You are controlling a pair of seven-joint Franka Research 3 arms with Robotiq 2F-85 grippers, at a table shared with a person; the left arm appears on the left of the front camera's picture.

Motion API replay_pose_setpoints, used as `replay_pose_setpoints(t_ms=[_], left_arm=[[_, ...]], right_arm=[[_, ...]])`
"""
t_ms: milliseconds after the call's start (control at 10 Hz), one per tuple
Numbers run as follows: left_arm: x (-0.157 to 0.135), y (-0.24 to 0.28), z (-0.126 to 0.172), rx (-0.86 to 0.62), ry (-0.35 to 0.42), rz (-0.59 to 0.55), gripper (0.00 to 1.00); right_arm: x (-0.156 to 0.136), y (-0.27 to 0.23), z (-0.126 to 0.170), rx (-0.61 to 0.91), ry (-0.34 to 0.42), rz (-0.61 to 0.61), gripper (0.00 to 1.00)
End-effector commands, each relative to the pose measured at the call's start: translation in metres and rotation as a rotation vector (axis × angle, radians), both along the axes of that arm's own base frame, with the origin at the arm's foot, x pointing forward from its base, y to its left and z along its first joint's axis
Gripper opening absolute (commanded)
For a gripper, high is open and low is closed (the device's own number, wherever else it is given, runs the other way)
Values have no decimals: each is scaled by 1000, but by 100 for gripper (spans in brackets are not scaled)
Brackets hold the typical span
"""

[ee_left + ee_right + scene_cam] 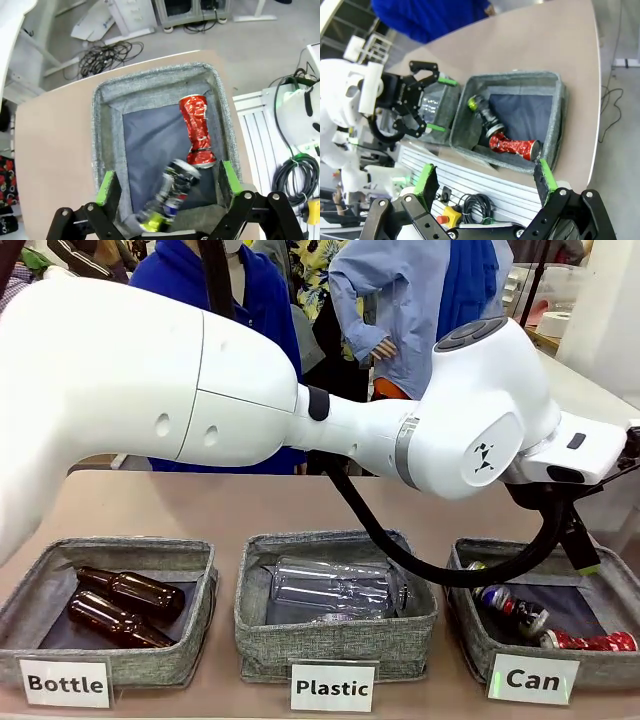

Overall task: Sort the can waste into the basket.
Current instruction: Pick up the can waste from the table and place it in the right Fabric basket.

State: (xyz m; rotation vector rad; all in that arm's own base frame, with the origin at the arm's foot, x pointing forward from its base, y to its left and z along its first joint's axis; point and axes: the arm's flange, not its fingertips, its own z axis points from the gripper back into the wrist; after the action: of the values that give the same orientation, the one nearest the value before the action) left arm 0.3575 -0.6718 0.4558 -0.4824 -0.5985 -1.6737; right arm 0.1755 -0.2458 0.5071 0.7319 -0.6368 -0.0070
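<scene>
The grey "Can" basket point(478, 648) stands at the table's right end, and both cans lie inside it. On its dark bottom rests the crushed red can point(590, 641) point(196, 130) point(512, 145). The black can point(510, 607) point(172, 192) point(485, 117) lies tilted against the basket wall and looks blurred in the left wrist view. My left gripper point(588, 562) point(167, 182) point(442, 104) hangs open just above the basket point(150, 82), holding nothing, with the black can below its spread fingers. My right gripper point(485, 180) is open and empty, off the table's side, looking down at the basket point(520, 77).
The "Plastic" bin point(260, 635) with clear bottles stands in the middle. The "Bottle" bin point(195, 635) with two brown bottles is at the left. My left arm spans the table above them. People stand at the far side. Cables point(107, 57) lie on the floor beyond the table's end.
</scene>
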Motion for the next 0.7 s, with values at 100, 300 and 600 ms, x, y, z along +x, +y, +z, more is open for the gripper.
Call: replay_pose_setpoints(t_ms=[100, 300, 600], left_arm=[[1, 7, 3, -24, -5, 6, 100], [12, 32, 17, 6, 46, 44, 100], [27, 131, 39, 90, 258, 109, 100]], right_arm=[[2, -2, 4, 2, 7, -17, 100], [2, -2, 4, 2, 7, -17, 100], [45, 26, 2, 45, 50, 78, 100]])
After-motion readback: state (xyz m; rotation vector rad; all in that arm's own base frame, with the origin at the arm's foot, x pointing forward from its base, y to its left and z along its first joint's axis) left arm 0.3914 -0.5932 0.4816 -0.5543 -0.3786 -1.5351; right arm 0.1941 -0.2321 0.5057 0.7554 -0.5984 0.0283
